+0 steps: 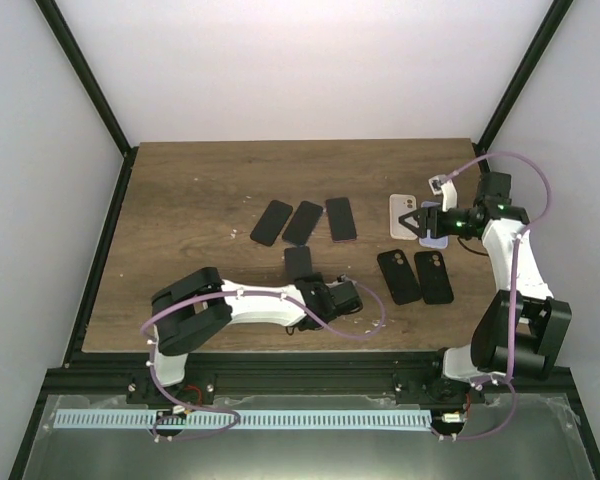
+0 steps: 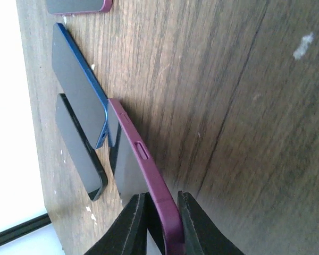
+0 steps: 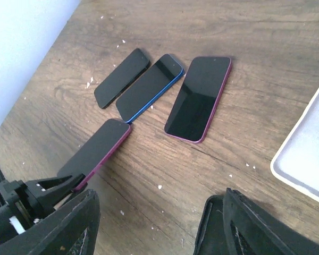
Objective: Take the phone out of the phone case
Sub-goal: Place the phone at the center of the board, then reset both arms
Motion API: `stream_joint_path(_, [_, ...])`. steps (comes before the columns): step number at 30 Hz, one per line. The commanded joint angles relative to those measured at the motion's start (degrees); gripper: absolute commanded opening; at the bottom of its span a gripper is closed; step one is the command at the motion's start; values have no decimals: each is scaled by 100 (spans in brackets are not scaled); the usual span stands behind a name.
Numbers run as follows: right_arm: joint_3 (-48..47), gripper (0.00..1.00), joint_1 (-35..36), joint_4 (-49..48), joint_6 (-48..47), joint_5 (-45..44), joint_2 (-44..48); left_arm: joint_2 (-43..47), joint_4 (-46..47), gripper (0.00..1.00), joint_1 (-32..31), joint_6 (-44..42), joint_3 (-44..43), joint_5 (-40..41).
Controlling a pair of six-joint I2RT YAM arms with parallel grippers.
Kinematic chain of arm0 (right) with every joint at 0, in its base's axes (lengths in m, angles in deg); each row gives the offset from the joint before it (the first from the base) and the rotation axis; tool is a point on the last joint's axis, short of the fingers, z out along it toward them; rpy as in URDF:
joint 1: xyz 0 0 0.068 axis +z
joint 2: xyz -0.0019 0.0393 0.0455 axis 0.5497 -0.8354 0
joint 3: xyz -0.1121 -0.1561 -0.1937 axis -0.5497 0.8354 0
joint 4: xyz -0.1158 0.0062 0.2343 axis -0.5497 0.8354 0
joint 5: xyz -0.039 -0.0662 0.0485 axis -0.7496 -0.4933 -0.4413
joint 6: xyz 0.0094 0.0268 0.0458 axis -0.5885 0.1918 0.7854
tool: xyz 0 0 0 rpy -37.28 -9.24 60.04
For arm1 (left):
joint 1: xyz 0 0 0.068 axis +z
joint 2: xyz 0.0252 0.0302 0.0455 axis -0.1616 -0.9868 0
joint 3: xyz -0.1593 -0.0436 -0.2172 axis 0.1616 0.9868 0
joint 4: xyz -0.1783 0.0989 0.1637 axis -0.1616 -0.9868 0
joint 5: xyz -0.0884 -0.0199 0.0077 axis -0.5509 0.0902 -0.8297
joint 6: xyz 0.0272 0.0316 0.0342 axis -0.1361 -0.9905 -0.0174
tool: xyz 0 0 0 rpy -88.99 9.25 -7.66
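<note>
Being gripped narrowly at its near end by the left fingers (image 2: 128,228), the maroon phone (image 2: 143,156) is being held tilted on one long edge against the desk (image 3: 244,32), its buttoned side turned outward. Its far end is being kept just beside the near corner of the blue phone (image 3: 149,86). That blue phone is being flanked by a black phone (image 3: 121,78) and a second maroon-edged phone (image 3: 198,98), all three lying screen up in a loose row.

The right fingers (image 3: 64,223) are being held wide apart with nothing between them, above the lavender case (image 1: 437,240), with the white case (image 3: 308,154) beside it. Two black cases (image 1: 417,276) are lying side by side nearer the arm bases, well apart from the gripped phone.
</note>
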Motion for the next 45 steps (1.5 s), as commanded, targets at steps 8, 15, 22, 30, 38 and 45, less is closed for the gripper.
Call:
stream_joint_path(8, [403, 64, -37, -833, 556, -6, 334, -563, 354, 20, 195, 97, 6, -1305])
stream_joint_path(15, [903, 66, -38, -1351, 708, -83, 526, -326, 354, 39, 315, 445, 158, -1734])
stream_joint_path(22, [610, 100, -38, -1544, 1064, -453, 469, 194, 354, 57, 484, 776, 448, -2059])
stream_joint_path(30, [66, 100, -37, -1828, 1405, -1047, 450, 1208, 329, 67, 786, 997, 608, -2582])
stream_joint_path(38, [-353, 100, -33, -1765, 1565, -1353, 491, 1962, 165, 75, 921, 1074, 488, -3118])
stream_joint_path(45, [-469, 100, -34, -1910, 1678, -1449, 746, 2450, 58, 79, 1227, 1332, 249, -3450])
